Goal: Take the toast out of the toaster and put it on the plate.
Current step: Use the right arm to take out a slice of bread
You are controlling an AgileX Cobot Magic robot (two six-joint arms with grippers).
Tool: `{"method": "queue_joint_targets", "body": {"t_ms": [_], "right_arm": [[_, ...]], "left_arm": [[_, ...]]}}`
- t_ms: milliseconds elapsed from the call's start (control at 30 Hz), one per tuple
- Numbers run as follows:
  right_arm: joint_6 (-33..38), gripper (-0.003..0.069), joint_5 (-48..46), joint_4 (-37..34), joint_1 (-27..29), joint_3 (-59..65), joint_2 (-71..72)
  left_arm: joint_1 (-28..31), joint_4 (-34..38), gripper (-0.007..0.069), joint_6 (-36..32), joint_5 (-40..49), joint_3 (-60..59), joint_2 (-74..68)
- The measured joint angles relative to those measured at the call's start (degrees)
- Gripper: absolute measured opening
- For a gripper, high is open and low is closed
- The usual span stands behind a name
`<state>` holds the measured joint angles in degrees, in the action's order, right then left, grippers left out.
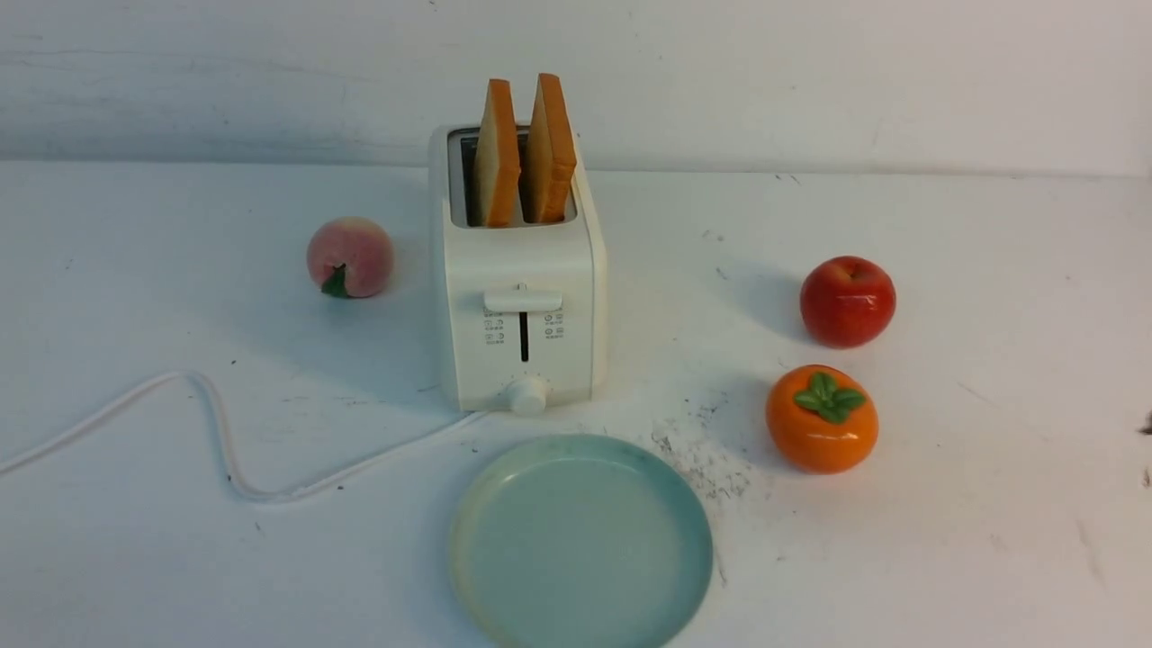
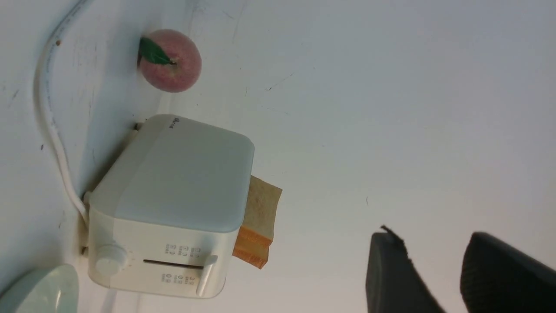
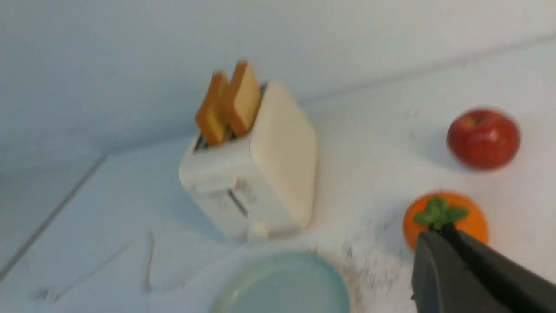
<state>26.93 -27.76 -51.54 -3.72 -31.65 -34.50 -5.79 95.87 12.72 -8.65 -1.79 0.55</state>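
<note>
A: Nearest the robot, the plate (image 1: 580,540) lay flat on the table, round and pale teal-green with a shallow raised rim, wider than the appliance behind it.

B: Just beyond it stood the toaster (image 1: 522,306), close to the plate but not touching! It was boxy and cream-white, with the slide lever at the top of its slot and a small round knob at the base facing the plate.

A: And the toast (image 1: 498,153)? Two slices stood upright in the slots, orange-brown at the crust, poking well above the top.

B: How were the grippers?

A: The left gripper (image 2: 434,248) hung released, its dark fingers apart with nothing between them, well clear of the toaster. The right gripper (image 3: 438,237) was clenched, fingers pressed together on nothing.

B: What about the surface?

A: The table (image 1: 990,558) was white and scuffed, with dark specks beside the plate. A white cord (image 1: 216,432) snaked away left from the toaster's base. An orange persimmon (image 1: 821,418) sat to the right, with a red apple (image 1: 847,301) just behind it.

B: A peach (image 1: 350,257) sat left of the toaster, and a plain white wall (image 1: 810,81) ran along the back.
</note>
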Motion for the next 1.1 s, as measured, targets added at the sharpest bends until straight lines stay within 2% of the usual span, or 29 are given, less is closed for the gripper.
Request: {"method": "queue_joint_targets", "body": {"t_ms": [100, 267, 367, 500, 600, 633, 733, 767, 867, 1000, 1100], "right_arm": [[0.62, -0.0012, -7.75, -1.0, 0.0, -4.89, -8.0], [7.69, -0.0006, -19.3, -9.78, -1.38, -14.91, -22.35], [13.05, -0.0006, -20.61, -14.01, -5.66, -21.63, -29.74], [14.33, -0.0006, -19.96, -14.24, -11.67, -30.52, -36.75], [14.38, -0.0003, -19.96, -13.79, -15.62, -36.4, -40.44], [14.44, -0.0002, -20.02, -12.18, -18.27, -40.99, -43.57], [13.14, -0.0002, -20.02, -7.94, -20.39, -47.76, -47.19], [10.02, -0.0002, -20.02, -4.18, -20.98, -51.67, -49.48], [0.94, -0.0001, -19.96, 6.46, -21.17, -59.17, -54.68], [-15.0, -0.0001, -21.79, 24.26, -21.17, -68.28, -62.29], [-22.68, 0.0, -24.19, 31.95, -21.17, -73.77, -67.66]], "left_arm": [[0.0, 0.14, 0.0238, 0.0, 0.0, 0.0, 0.0], [0.0, 0.32, 0.0238, 0.0, 0.19, 0.0, 0.0], [0.0, -0.8, 0.0238, -1.5, 2.06, 0.0, 0.0], [0.0, -6.1, 0.023, -7.97, 10.46, 1.06, 0.0], [0.0, -7.47, 0.02, -11.68, 14.23, 4.01, 0.0], [0.0, -8.03, 0.015, -15.64, 16.04, 7.23, 0.0], [0.0, -8.45, 0.0055, -21.61, 18.52, 11.11, 0.0], [0.0, -8.76, -0.0001, -24.8, 20.33, 12.91, -0.26], [0.0, -9.76, -0.0014, -28.07, 25.37, 15.31, -4.2], [0.0, -13.25, -0.0014, -27.28, 34.99, 15.9, -15.55], [0.0, -15.91, -0.0014, -26.07, 42.9, 16.0, -25.51]]}}
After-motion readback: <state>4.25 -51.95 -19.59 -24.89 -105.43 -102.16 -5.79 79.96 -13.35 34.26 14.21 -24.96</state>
